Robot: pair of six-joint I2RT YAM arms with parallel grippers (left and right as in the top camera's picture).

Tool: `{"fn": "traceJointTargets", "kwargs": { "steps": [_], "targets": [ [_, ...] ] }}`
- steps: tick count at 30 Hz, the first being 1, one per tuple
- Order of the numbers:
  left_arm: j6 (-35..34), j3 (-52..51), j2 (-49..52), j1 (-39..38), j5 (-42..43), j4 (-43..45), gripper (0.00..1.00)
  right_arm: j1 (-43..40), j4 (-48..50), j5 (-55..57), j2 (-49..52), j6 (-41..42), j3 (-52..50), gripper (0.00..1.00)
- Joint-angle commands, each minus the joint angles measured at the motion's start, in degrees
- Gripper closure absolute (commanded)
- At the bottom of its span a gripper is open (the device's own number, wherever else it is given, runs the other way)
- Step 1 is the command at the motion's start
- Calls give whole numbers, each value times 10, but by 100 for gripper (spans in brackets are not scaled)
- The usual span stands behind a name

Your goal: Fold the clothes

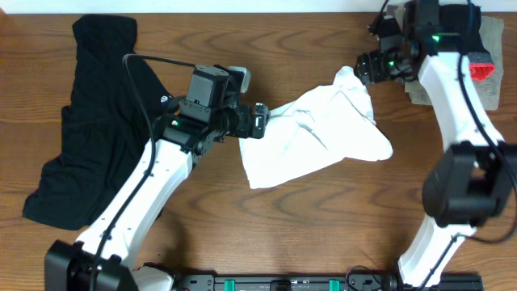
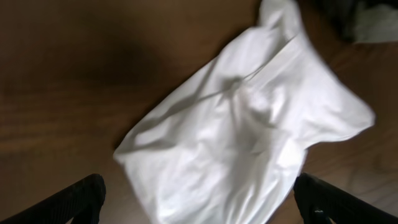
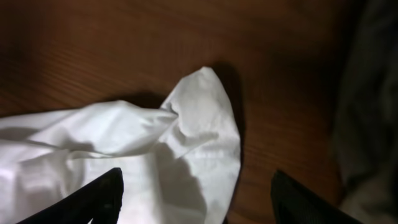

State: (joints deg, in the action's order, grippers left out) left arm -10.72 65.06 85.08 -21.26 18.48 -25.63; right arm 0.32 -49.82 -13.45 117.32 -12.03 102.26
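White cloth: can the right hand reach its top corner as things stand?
Probably yes: the open right hand hangs just over the corner of the white cloth, with nothing between them.

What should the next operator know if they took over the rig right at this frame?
Left gripper: open, at the left edge of the white garment, not gripping it.
Right gripper: open, over that garment's top right corner, not gripping it either.
The white garment lies crumpled mid-table. The black garment is heaped at the left, and a stack of folded clothes sits in the far right corner by the right arm.
Done: some clothes look folded already.
Left: grasp the white garment, spread it flat and fold it, then likely the black one.
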Motion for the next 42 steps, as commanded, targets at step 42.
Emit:
{"fn": "traceJointTargets", "kwargs": {
  "steps": [42],
  "targets": [
    [11, -2, 50, 13, -15, -26, 2, -59, -133, -201, 182, -99, -1, 25]
  ]
}}
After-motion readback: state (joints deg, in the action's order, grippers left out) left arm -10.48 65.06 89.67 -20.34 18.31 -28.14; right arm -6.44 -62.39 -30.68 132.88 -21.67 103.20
